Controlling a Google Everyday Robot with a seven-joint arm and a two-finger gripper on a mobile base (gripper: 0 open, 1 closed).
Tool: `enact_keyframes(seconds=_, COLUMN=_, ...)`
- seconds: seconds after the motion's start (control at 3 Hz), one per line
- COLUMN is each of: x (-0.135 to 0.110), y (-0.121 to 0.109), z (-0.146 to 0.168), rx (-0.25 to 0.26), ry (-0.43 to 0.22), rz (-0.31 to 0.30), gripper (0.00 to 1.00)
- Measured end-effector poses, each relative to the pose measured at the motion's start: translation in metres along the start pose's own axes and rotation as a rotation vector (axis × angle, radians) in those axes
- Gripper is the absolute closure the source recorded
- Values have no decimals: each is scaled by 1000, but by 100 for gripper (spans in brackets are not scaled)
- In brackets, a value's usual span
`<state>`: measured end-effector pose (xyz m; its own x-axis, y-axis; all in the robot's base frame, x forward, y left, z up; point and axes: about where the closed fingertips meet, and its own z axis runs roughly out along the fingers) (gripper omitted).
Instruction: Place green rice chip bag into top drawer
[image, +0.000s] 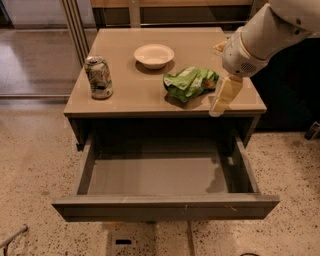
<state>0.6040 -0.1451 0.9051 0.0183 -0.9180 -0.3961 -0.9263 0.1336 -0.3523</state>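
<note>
The green rice chip bag (190, 83) lies crumpled on the right half of the tabletop (135, 85), near its front edge. The top drawer (160, 206) is pulled out below the table, its bare grey inside showing with nothing in it. My gripper (223, 96) hangs from the white arm (265, 35) just right of the bag, above the table's front right edge. It holds nothing that I can see.
A green-and-white drink can (98, 77) stands at the table's left front. A white bowl (154, 55) sits at the back middle. A dark cabinet (290, 95) stands to the right, and speckled floor lies around the table.
</note>
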Motion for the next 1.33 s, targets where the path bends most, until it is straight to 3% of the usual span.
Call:
enact_keyframes(seconds=0.67, x=-8, y=-18, z=38, rx=38, ry=-87, rz=-40, gripper=1)
enact_keyframes(seconds=1.33, x=-16, y=-38, z=61, rx=86, ry=-136, rz=-71, gripper=43)
